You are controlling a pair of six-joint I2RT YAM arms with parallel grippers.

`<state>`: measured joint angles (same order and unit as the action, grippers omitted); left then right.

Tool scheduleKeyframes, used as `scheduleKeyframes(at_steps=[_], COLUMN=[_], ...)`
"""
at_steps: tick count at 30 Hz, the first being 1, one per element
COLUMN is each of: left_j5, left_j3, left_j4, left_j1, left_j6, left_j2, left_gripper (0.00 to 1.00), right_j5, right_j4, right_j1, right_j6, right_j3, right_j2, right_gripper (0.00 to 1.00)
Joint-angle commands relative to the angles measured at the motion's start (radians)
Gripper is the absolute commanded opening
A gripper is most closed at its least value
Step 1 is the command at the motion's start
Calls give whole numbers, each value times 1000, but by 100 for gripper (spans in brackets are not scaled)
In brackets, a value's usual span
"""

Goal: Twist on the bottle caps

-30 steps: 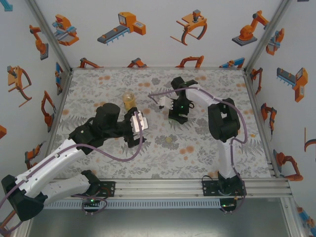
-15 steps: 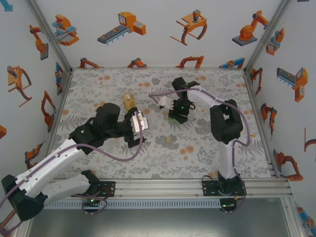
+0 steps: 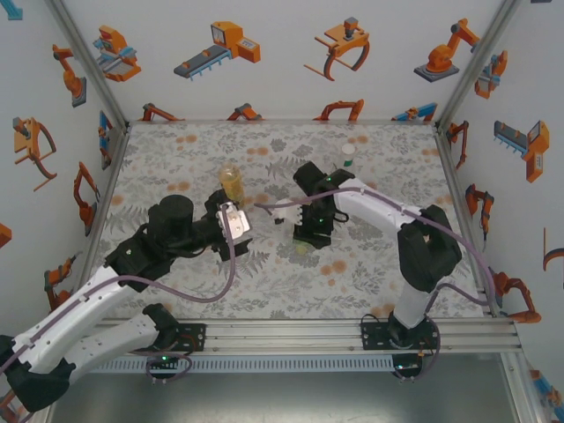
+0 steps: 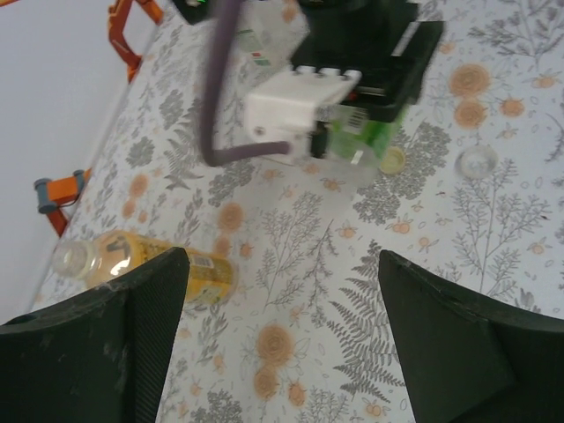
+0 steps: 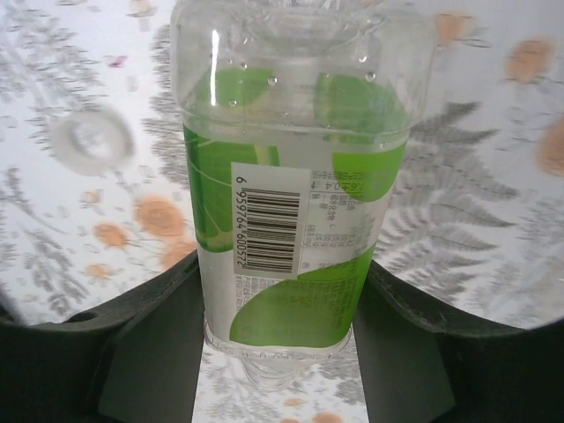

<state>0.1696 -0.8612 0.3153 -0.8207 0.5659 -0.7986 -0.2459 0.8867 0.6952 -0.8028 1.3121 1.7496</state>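
Bottle caps (image 4: 392,159) lie loose beside the green-labelled bottle (image 5: 291,132) gripped by the right hand (image 5: 282,273); left hand (image 4: 282,264) open, empty.

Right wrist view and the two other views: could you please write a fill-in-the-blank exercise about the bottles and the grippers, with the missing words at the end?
1. The right gripper is closed on a bottle whose label is white and ____.
2. The yellow bottle is upright; it stands on its ____.
3. The left gripper is ____, with nothing between its fingers.

Missing words: green; base; open.
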Motion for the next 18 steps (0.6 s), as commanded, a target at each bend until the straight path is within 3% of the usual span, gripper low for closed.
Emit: scheduleKeyframes(at_steps=[1,9,18], left_j5=[-106,-241,-278], left_j3=[18,56,69], left_j4=[-66,-123,-126], left_j1=[8,26,35], left_j6=[7,0,1], left_j2=[35,119,170], left_gripper=[80,79,79], right_j5=[-3,45,100], right_j4=[0,-76,-89], right_j1=[52,229,343], right_j6=[94,232,255], right_j3=[-70,-147,31], right_j2=[-59,-101,88], right_gripper=[49,49,49])
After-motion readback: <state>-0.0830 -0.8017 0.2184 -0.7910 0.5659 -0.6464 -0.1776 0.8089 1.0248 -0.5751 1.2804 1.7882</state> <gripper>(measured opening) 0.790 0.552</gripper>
